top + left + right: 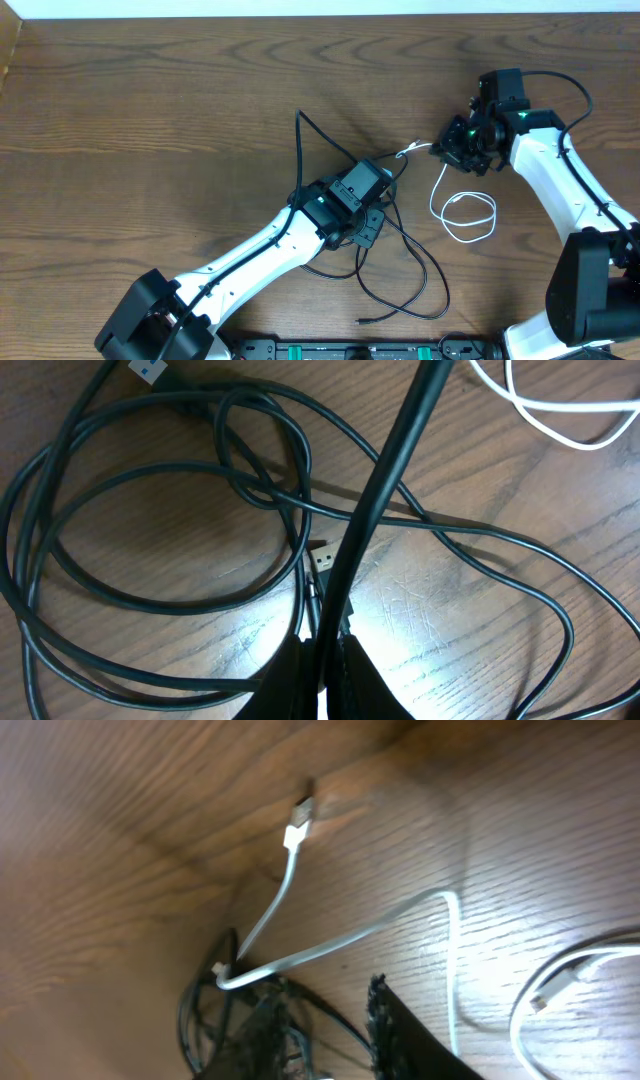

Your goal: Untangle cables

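Looking from overhead, the left gripper [383, 183] sat at the middle of the wooden surface [150, 100], right over the knot of black cords [300, 150]. One strand ran up away from it and loose loops trailed toward the near edge. The right gripper [450, 148] hovered close by at the end of the white cord [434, 195], whose loop lay just beside the black tangle. This was likely so that each arm could take one colour and pull apart. In the left wrist view, the left gripper [322, 665] had its fingers pinched narrow on one strand of the black cords [393, 460], which rose taut across the frame. Several black loops crossed under it, a small plug [322, 558] lay just ahead, and a blue plug [147, 370] sat at the top edge. The white cord [585, 445] was off in the corner, apart from the loops. In the right wrist view, the right gripper [315, 1000] was low over the white cord [350, 935], which bent sharply by one finger, its white plug [298, 825] lying flat ahead. I could not tell whether those fingers were clamped or spread. Dark strands bunched near that bend could snag a pull.
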